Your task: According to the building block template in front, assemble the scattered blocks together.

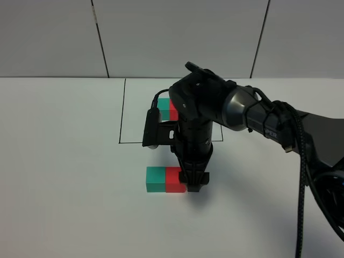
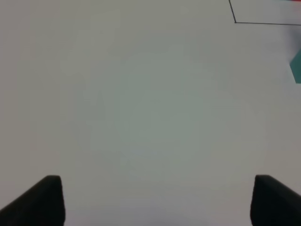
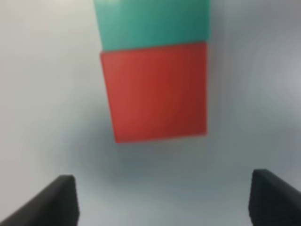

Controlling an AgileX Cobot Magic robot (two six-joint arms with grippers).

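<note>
The building block template, a teal cube [image 1: 163,106] joined to a red cube [image 1: 173,109], sits inside a thin black outline [image 1: 121,118] and is partly hidden by my right arm. In front, the scattered blocks lie side by side and touching: teal cube [image 1: 156,179] on the left, red cube [image 1: 174,179] on the right. My right gripper [image 1: 194,180] points down just right of the red cube, open and empty. The right wrist view shows the red cube [image 3: 155,92] and teal cube [image 3: 153,23] beyond the fingertips of the right gripper [image 3: 164,202]. The left gripper [image 2: 157,202] hangs open over bare table.
The white table [image 1: 64,177] runs back to a grey panelled wall [image 1: 54,37]. The right arm's black cable [image 1: 300,177] loops at the right side. In the left wrist view, a corner of the black outline [image 2: 235,21] and a sliver of teal cube [image 2: 296,68] show.
</note>
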